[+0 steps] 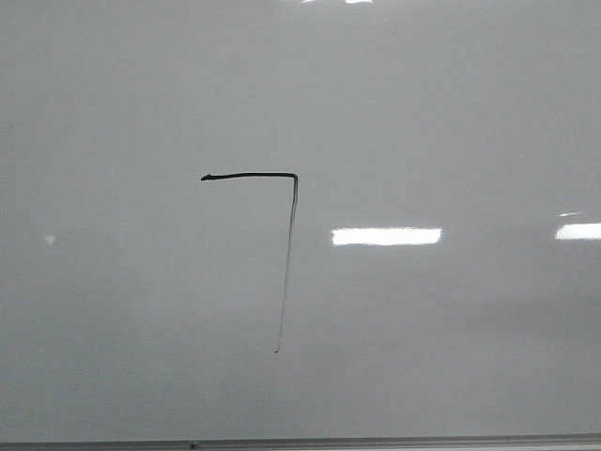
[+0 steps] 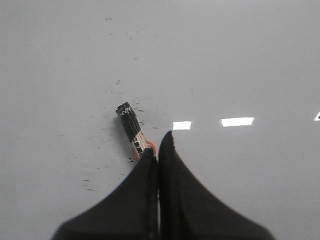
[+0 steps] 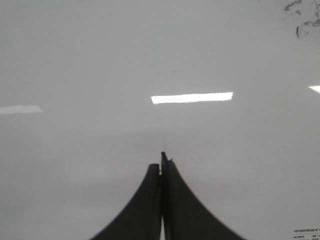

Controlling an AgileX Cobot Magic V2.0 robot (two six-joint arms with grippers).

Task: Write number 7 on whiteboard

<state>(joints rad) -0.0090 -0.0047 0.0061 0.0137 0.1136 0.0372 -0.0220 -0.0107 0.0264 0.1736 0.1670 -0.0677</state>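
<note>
The whiteboard [image 1: 451, 113] fills the front view. The number 7 [image 1: 292, 225] is drawn on it in black, with a thick top stroke and a thin, faint downstroke. No gripper shows in the front view. In the left wrist view my left gripper [image 2: 159, 146] has its jaws together. A marker [image 2: 132, 127] with a black ridged end and a white and red label lies aslant at its left fingertip, its near end hidden. In the right wrist view my right gripper [image 3: 161, 159] is shut, a thin dark tip [image 3: 162, 155] sticks out between the fingers, and the faint downstroke [image 3: 161, 127] runs up from it.
The board's thin grey frame edge [image 1: 376, 442] runs along the near side. Small black ink specks [image 2: 112, 92] dot the board around the marker. Smudges [image 3: 302, 15] and a printed label [image 3: 306, 234] show in the right wrist view. Bright rectangular reflections [image 1: 386, 236] lie on the board.
</note>
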